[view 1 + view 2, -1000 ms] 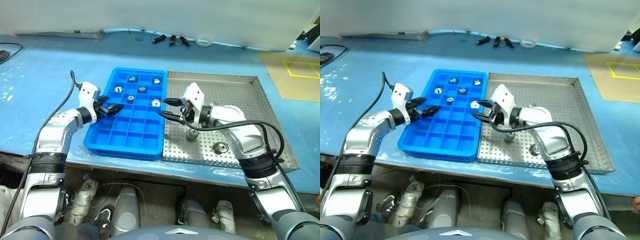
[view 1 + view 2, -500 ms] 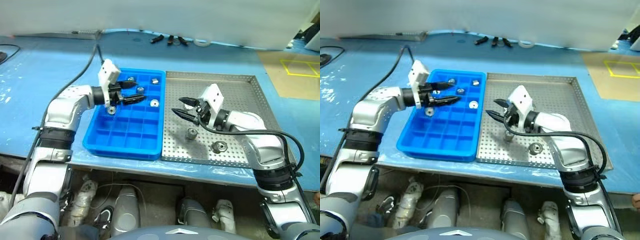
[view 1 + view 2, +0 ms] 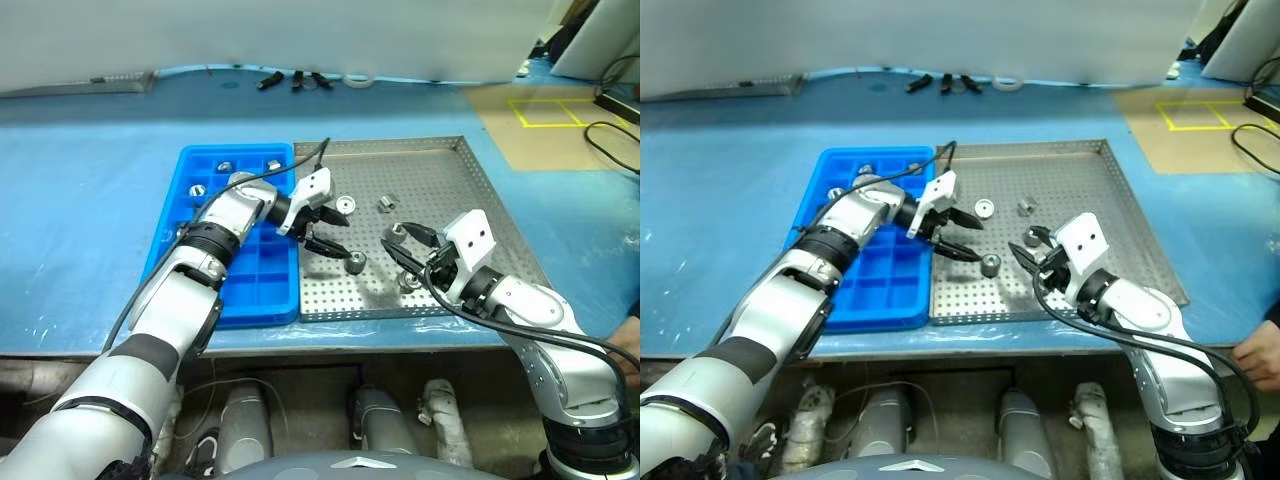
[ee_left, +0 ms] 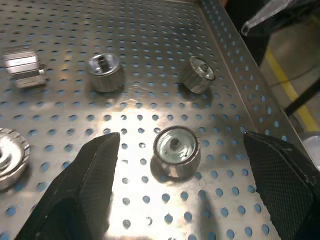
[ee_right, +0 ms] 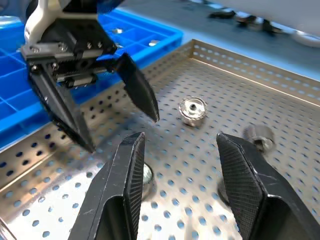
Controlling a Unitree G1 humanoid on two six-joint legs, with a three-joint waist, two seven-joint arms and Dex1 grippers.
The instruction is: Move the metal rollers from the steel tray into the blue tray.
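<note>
The blue counter (image 3: 90,180) carries the steel tray (image 3: 480,190) with the blue tray (image 3: 190,165) touching its left rim. The left arm reaches across the blue tray, its pincer (image 3: 328,228) spread wide and empty above a metal roller (image 3: 355,263). The right pincer (image 3: 402,243) hovers over the tray's near part, fingers parted, holding nothing. The left wrist view shows further rollers on open perforated floor
</note>
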